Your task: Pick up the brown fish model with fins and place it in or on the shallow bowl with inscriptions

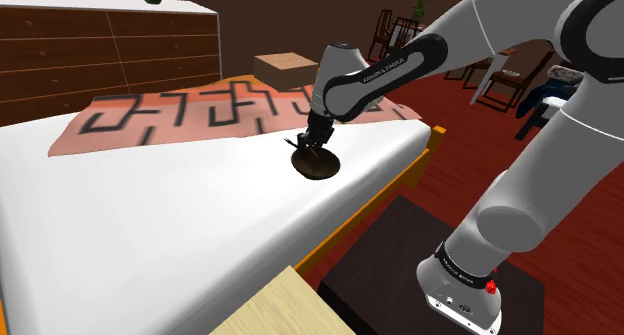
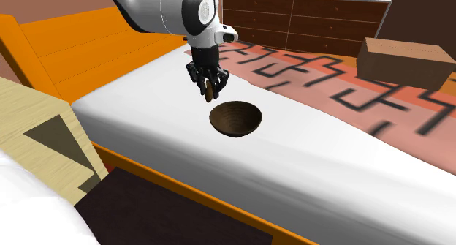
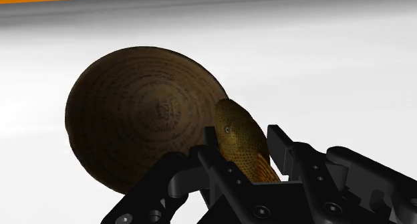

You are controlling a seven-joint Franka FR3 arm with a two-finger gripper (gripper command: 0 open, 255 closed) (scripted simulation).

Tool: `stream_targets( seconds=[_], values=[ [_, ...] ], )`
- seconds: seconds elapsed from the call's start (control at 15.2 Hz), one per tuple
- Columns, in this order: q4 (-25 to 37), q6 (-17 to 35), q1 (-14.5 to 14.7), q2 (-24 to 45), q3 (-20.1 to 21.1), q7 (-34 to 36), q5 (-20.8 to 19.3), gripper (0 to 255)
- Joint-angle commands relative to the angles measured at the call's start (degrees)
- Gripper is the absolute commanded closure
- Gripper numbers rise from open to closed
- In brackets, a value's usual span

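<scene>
– Fish: where is it?
– My gripper is squeezing it tight, up in the air near the bowl on the bed. Picking up is done. I think I must move over the bowl and let go.

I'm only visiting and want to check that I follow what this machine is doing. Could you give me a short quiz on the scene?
1. True or false: the brown fish already lies in the dark bowl.
2. What does the bowl rest on? A) the wooden dresser B) the white bed C) the floor
3. Fill in: the black fingers are clasped on the ____.

Key: 1 false, the fish is held in the air close to the bowl; 2 B; 3 fish.
</scene>
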Motion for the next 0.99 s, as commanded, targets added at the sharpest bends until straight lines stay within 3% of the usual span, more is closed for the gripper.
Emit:
stream_targets(
  seconds=[0.0,0.33,0.92],
  values=[
    [-0.3,0.0,-1.4,-0.3,-1.6,-3.4,0.4,255],
    [-0.2,0.0,-5.3,0.0,-5.8,-12.2,1.3,255],
    [-1.9,7.2,-5.2,5.5,-5.8,-12.2,1.1,255]
  ],
)
